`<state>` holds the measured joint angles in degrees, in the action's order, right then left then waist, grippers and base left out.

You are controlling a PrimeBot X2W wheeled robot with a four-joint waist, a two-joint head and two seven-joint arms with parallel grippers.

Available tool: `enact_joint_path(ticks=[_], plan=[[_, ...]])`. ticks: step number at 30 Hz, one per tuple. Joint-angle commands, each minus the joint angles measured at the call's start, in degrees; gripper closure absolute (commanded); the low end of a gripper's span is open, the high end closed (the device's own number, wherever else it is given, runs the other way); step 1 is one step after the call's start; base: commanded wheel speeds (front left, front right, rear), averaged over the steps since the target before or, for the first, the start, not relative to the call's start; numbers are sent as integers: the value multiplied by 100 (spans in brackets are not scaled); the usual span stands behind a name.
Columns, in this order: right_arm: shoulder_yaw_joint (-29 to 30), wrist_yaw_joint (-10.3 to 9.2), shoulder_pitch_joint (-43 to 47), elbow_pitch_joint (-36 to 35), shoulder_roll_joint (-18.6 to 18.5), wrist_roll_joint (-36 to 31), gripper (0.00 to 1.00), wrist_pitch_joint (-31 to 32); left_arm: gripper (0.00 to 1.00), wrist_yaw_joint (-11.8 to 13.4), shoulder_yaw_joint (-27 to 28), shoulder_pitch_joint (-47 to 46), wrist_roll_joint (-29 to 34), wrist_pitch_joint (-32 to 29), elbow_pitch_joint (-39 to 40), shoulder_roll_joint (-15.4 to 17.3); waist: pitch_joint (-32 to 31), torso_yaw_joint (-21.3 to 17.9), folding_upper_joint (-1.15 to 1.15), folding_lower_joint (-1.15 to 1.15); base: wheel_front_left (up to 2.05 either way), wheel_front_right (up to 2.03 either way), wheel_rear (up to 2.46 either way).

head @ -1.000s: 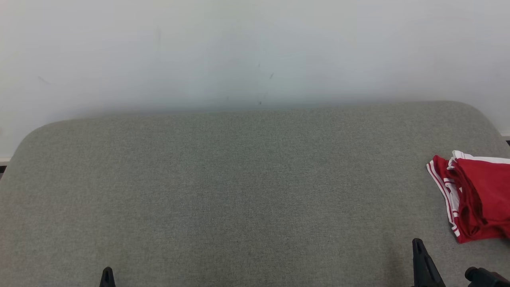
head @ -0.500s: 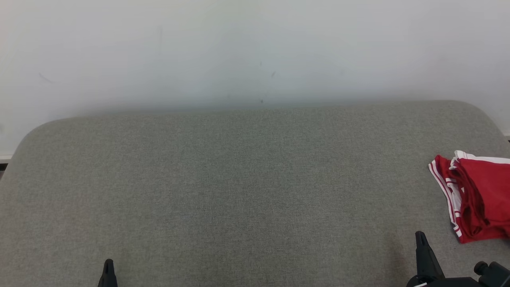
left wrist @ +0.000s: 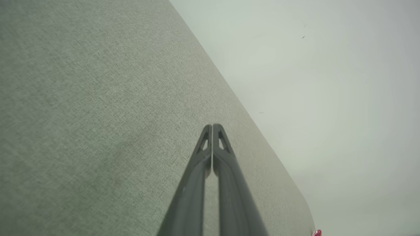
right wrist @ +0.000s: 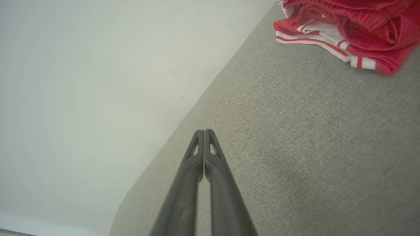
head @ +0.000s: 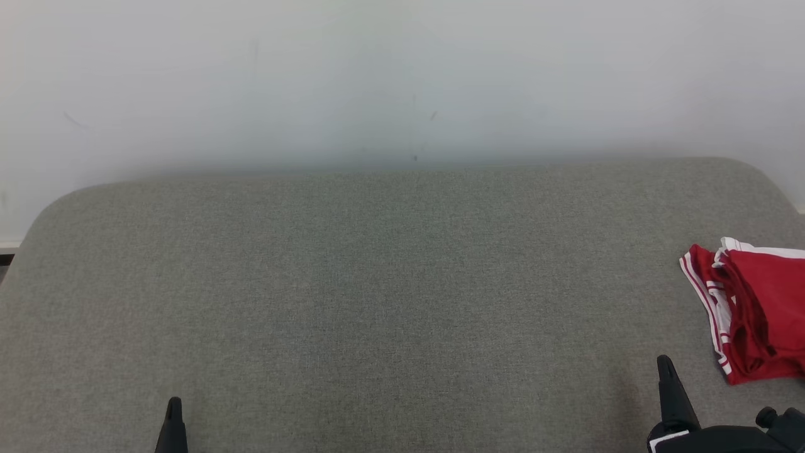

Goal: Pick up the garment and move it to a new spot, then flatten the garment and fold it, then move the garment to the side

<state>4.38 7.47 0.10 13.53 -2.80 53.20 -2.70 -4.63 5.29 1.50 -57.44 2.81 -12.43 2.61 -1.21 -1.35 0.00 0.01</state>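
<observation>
A grey fabric-covered worktop (head: 377,283) with rounded far corners stands against a plain pale wall (head: 377,75). The red garment (head: 764,302) lies at the worktop's right edge, roughly midway between the near and far edges, and the picture's border cuts off its right part. It is gathered into a compact, folded-over bundle with several layers stacked. White trim with thin red stripes runs along the side that faces the middle of the worktop. In the right wrist view the garment (right wrist: 370,29) shows as a mesh-like red cloth with the striped white bands along its lower edge, resting flat on the grey fabric.

The left hand (head: 174,406) points up from the near edge toward the left side, well apart from the garment. In its own wrist view the left hand (left wrist: 212,126) has both fingers pressed together at the tips, with nothing between them.

The right hand (head: 663,363) rises from the near edge toward the right side, near the garment's near-left corner but clear of it. In its wrist view the right hand (right wrist: 204,131) is likewise fully closed and empty. I cannot tell whether either hand's fingertips touch the worktop.
</observation>
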Motion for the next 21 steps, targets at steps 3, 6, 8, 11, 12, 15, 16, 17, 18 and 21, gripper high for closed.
enact_joint_path(ticks=[3,6,8,11,12,15,16,17,18,21], plan=[[34,2,-143,-45,-8,336,100,77,100,-51,25,-175,-306,-86,33,24,7,7,0,0,0,0,0],[46,2,-174,-40,-9,538,100,127,100,-67,32,-216,-499,-136,22,25,12,12,0,0,0,0,0],[54,2,-196,-36,-9,677,100,159,100,-79,37,-241,-618,-164,15,25,16,16,0,0,0,0,0],[63,2,-223,-32,-9,867,100,207,100,-95,42,-271,-789,-211,4,26,22,22,0,0,0,0,0],[65,2,-230,-30,-9,933,100,219,100,-93,45,-283,-851,-229,0,27,24,23,0,0,0,0,0],[76,2,-259,-25,-10,1127,100,271,100,-106,50,-321,-1007,-274,-10,27,30,29,0,0,0,0,0],[78,2,-268,-24,-9,1183,100,277,100,-109,52,-333,-1065,-290,-13,27,32,31,0,0,0,0,0],[83,2,-276,-22,-10,1246,100,296,100,-115,54,-344,-1125,-306,-17,27,33,33,0,0,0,0,0],[86,2,-285,-20,-10,1309,100,314,100,-121,56,-353,-1181,-319,-18,28,35,35,0,0,0,0,0],[95,3,-317,-16,-10,1491,100,354,100,-136,61,-381,-1336,-359,-28,29,41,40,0,0,0,0,0]])
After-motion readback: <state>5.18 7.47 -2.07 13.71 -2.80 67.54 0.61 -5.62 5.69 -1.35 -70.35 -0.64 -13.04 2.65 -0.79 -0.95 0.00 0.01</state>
